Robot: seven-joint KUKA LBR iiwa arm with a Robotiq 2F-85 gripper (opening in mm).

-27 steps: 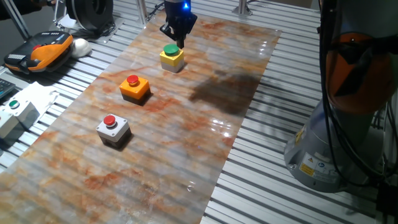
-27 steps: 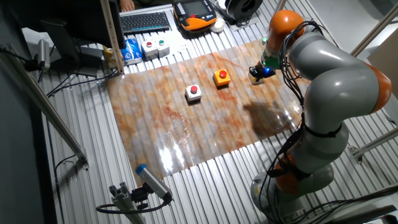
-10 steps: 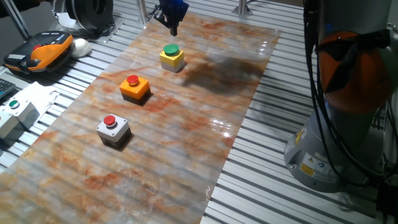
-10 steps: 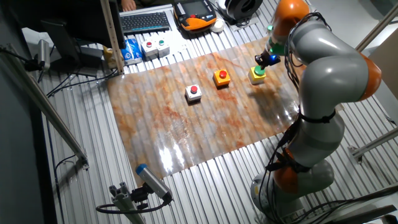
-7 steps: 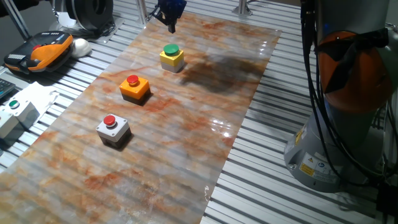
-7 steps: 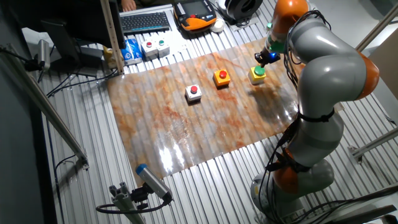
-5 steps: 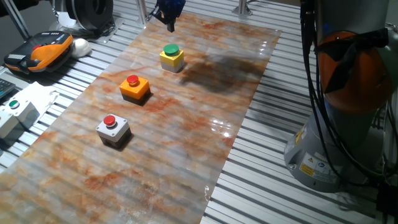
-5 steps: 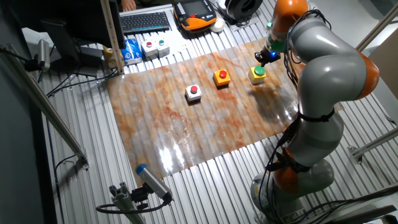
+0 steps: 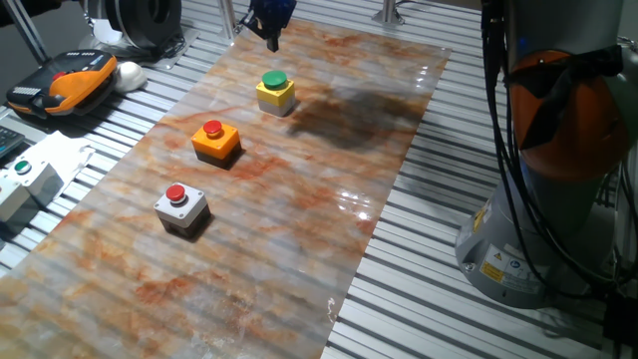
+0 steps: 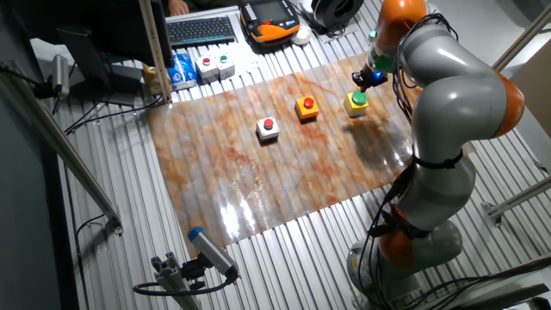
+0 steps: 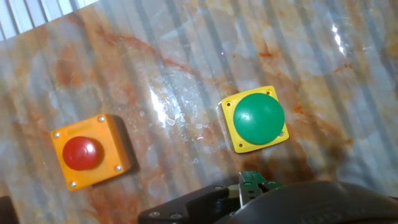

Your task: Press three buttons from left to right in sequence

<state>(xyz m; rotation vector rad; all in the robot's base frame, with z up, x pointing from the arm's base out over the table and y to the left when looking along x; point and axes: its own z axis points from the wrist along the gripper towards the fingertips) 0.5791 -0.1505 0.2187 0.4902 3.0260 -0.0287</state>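
Observation:
Three button boxes stand in a row on the marbled mat (image 9: 299, 219): grey with a red cap (image 9: 180, 206), orange with a red cap (image 9: 216, 140), yellow with a green cap (image 9: 275, 91). My gripper (image 9: 273, 40) hangs in the air above and just beyond the yellow box, touching nothing. From the other side the gripper (image 10: 365, 80) sits just behind the yellow box (image 10: 356, 102), with the orange box (image 10: 307, 107) and grey box (image 10: 269, 128) farther along. The hand view looks down on the green cap (image 11: 259, 117) and the orange box (image 11: 89, 151). No view shows the fingertips' gap.
A larger white box with a small green button (image 9: 24, 183) and an orange-black pendant (image 9: 66, 80) lie on the slatted table left of the mat. A keyboard (image 10: 201, 30) sits at the back. The arm's base (image 9: 543, 209) stands right of the mat.
The gripper was in the air over the yellow box's green cap 2.7 s ago; it has since moved away behind it. Over the last second it has barely moved.

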